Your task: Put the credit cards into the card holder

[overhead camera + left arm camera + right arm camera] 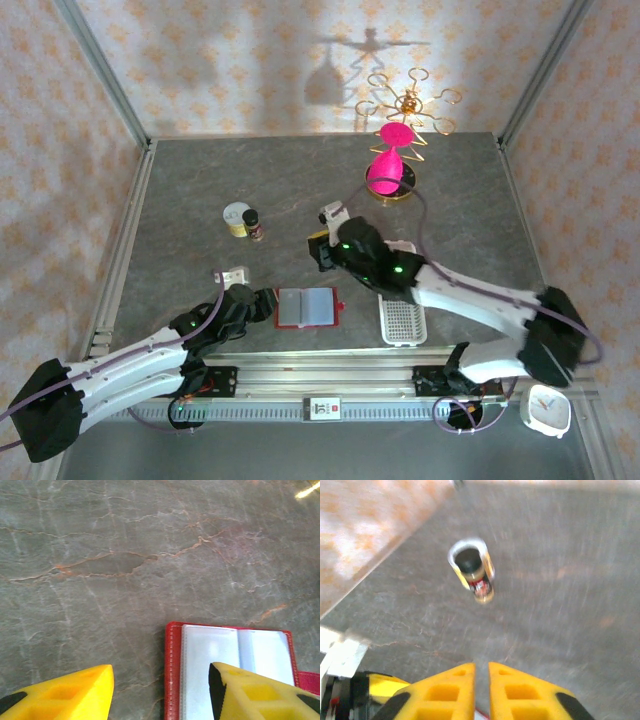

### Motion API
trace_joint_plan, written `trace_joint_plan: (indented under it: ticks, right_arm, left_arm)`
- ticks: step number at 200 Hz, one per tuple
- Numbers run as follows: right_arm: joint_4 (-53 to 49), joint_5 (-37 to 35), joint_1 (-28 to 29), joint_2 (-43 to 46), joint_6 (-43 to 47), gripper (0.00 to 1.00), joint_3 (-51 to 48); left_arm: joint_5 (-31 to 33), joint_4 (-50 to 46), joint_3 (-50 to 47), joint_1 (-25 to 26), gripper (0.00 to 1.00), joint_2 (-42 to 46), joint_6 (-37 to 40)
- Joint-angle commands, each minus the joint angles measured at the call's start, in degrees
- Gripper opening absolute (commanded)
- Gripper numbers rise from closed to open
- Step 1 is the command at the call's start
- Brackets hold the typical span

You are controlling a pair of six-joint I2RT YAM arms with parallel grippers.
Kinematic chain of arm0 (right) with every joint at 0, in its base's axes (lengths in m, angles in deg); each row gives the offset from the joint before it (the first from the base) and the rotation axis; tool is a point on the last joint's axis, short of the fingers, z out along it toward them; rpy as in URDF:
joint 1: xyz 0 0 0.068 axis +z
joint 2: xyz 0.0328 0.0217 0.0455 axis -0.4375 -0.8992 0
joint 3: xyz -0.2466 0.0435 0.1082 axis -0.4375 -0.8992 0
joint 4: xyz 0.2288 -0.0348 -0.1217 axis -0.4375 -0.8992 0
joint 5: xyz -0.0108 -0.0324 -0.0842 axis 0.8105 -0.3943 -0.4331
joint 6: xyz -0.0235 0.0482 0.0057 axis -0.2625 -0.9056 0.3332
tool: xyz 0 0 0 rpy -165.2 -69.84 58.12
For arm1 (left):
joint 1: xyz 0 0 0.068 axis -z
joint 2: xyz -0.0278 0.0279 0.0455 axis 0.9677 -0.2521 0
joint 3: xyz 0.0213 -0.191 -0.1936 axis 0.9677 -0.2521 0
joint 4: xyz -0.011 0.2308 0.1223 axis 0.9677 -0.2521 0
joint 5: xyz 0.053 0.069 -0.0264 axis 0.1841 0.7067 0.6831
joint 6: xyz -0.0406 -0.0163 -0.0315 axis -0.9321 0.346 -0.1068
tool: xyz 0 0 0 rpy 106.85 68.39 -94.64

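Two fingers [65, 692] of the left gripper [266, 305] are standing apart astride the left edge of the card holder [306, 308], which is lying open close to the worktop's [200, 180] near edge, a white slotted tray [403, 321] to its right. Farther in, the right gripper [481, 669] is hanging over the worktop's middle, fingers almost together with a thin slit showing; whether they are pinching anything cannot be told. Beyond, a small bottle [476, 577] is standing beside a pale jar [236, 217].
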Motion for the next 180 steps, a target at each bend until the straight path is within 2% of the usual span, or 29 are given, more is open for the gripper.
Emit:
trace_joint_plan:
  ticks: [1, 9, 15, 20, 25, 36, 41, 71, 95, 129, 180]
  right_arm:
    - [-4.04, 7.18, 0.31, 8.84, 32.73, 0.27, -4.64]
    - [-9.49, 12.38, 0.45, 12.3, 44.9, 0.35, -6.02]
    - [-15.37, 15.03, 0.62, 14.75, 57.53, 0.41, -6.82]
    - [-19.7, 15.41, 1.03, 16.77, 66.55, 0.48, -7.61]
    - [-21.41, 14.11, 1.41, 18.81, 71.05, 0.51, -8.94]
    - [-18.68, 8.38, 1.38, 22.56, 68.94, 0.68, -12.05]
    - [-18.11, 6.03, 1.3, 23.68, 68.18, 0.72, -12.97]
    - [-31.27, -1.69, -0.16, 25.36, 73.78, 0.74, -12.72]
    - [-35.49, -5.66, -4.38, 26.14, 78.12, 0.76, -15.77]
    - [-27.14, -8.83, -9.79, 27.16, 81.21, 0.82, -24.53]
    - [-13.4, -12.77, -10.31, 23.5, 83.1, 0.83, -31.87]
  left_arm:
    - [-0.9, 3.17, -0.46, -0.61, 0.55, 0.57, 1.39]
    - [-0.99, 3.57, -0.47, -0.64, 0.55, 0.52, 1.48]
    - [-1.08, 3.99, -0.46, -0.72, 0.55, 0.44, 1.56]
    - [-1.08, 4.15, -0.45, -0.7, 0.55, 0.39, 1.64]
    - [-1.08, 4.41, -0.45, -0.68, 0.55, 0.25, 1.65]
    - [-0.99, 4.71, -0.45, -0.72, 0.55, -0.04, 1.74]
    - [-1.01, 4.75, -0.45, -0.74, 0.55, -0.17, 1.87]
    - [-1.02, 4.76, -0.52, -0.74, 0.55, -1.19, 2.01]
    - [-0.93, 5.6, -0.75, -0.74, 0.55, -1.71, 2.01]
    - [-1.43, 6.57, -0.6, -0.7, 0.55, -3.02, 2.0]
    - [-1.61, 6.54, -0.15, -0.74, 0.55, -3.44, 2.44]
